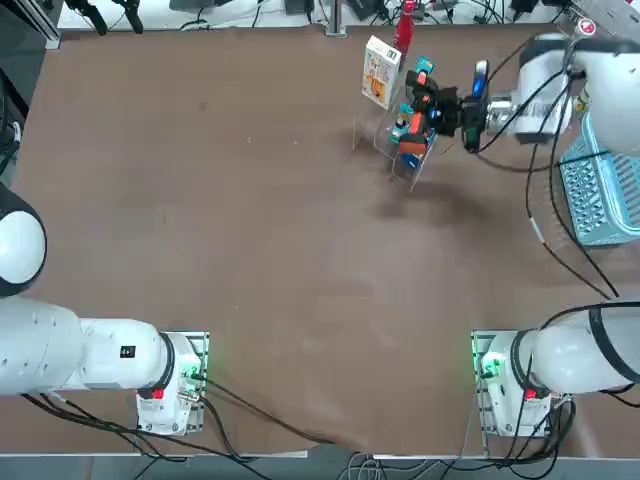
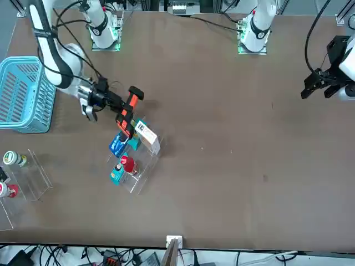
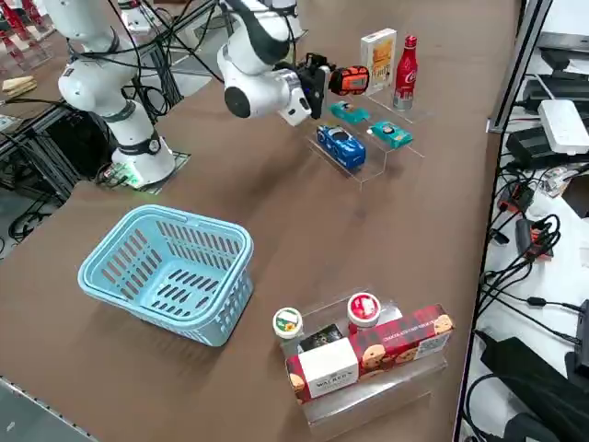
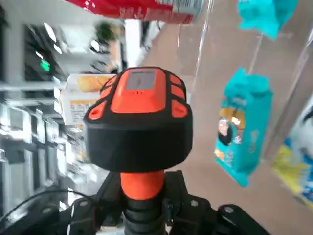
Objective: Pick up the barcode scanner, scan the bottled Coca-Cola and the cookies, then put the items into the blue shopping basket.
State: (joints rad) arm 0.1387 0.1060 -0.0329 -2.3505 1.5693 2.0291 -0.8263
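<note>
My right gripper (image 1: 452, 108) is shut on the handle of the barcode scanner (image 1: 422, 98), a black pistol shape with orange trim. It holds the scanner (image 3: 348, 80) level above a clear shelf, head toward the goods. The cookies (image 1: 380, 72), a white box with a yellow-orange picture, stand upright just beyond the scanner head (image 4: 139, 112). The bottled Coca-Cola (image 3: 406, 61), slim and mostly red, stands beside the cookies (image 3: 378, 48) at the shelf's far end. The blue shopping basket (image 1: 606, 196) sits on the table at the arm's right, apart from the shelf. In the wrist view the cookies (image 4: 79, 100) show behind the scanner.
The clear acrylic shelf (image 3: 361, 158) also carries a blue packet (image 3: 340, 144) and small teal packets (image 4: 243, 128). A second clear stand (image 3: 368, 354) with a red biscuit box and two capped bottles stands near the table edge beyond the basket (image 3: 166, 267). Cables trail from the arm.
</note>
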